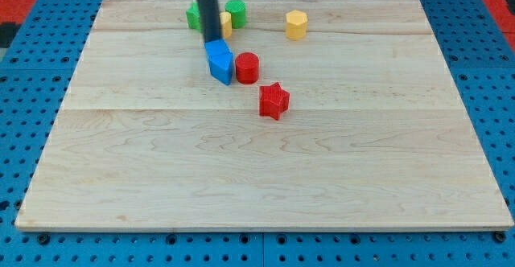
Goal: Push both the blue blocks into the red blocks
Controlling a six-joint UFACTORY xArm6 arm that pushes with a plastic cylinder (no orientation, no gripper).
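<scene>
Nearest the camera: bare wooden tabletop (pixel 265 186) fills the view's bottom half; no block lies there.
Red star block (pixel 273 100): the block closest to the view's bottom, standing alone just below and to the right of the red cylinder.
Red cylinder block (pixel 247 67): upright, touching or all but touching the right side of the front blue block.
Blue blocks (pixel 219 62): two angular pieces pressed together, a cube behind and a roof-shaped piece in front, with a visible seam between them.
My tip (pixel 212 41): resting at the rear blue block's upper edge, on the side away from the red star.
Pincer: none on this arm, so there is nothing spread or pressed together; the rod's end alone does the work.
Far row: green block (pixel 236 11) and another green block (pixel 193 16) with a yellow block (pixel 226 22) partly hidden by the rod; a yellow hexagonal block (pixel 296 25) sits apart to the view's right.
Handling, as I judge it: each blue block looks light, rigid and smooth, likely to slide easily and to spin if pushed off-centre.
Where to press: against the middle of a flat face, aiming along the line to the reds.
</scene>
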